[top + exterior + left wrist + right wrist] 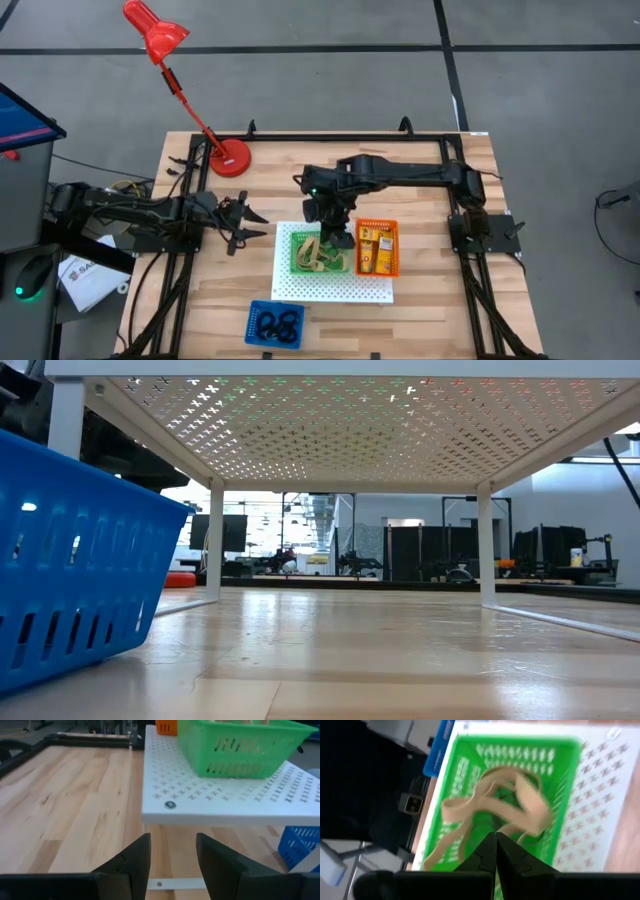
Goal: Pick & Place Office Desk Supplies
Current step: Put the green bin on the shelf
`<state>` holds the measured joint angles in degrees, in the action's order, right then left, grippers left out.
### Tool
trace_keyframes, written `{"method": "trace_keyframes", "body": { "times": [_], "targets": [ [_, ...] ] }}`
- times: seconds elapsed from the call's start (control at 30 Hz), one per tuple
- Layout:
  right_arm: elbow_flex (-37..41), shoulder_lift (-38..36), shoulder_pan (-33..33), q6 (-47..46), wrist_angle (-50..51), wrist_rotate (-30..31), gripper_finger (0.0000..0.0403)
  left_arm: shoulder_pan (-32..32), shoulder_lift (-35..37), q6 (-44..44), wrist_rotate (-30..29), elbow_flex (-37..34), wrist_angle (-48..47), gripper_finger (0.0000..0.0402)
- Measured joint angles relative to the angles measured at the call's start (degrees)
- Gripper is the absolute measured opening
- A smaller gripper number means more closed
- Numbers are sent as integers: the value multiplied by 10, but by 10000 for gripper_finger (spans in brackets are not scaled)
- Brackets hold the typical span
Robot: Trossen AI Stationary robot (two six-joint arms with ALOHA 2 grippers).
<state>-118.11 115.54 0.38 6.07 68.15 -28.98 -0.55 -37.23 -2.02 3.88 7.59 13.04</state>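
Tan rubber-band loops lie piled in a green tray on the white perforated board. Yellow-orange blocks fill the orange tray beside it. Black rings lie in a blue tray on the table in front of the board. My right gripper hangs shut above the green tray, pointing down at the loops with nothing visible between its fingers. My left gripper stands open at the table's left, facing the board's left edge.
A red desk lamp stands at the table's far left, its head reaching past the edge. The board stands on legs with a gap beneath it. Bare wood lies between my left gripper and the board.
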Motion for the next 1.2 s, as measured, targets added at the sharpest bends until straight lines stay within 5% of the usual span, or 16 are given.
{"method": "trace_keyframes", "body": {
  "times": [0.33,1.2],
  "targets": [
    [32,0,-8,-11,-16,-23,1,-4,0,0,-6,-1,0,149],
    [72,1,-2,-38,-35,96,0,-4,0,1,-7,-1,12,149]
  ]
}}
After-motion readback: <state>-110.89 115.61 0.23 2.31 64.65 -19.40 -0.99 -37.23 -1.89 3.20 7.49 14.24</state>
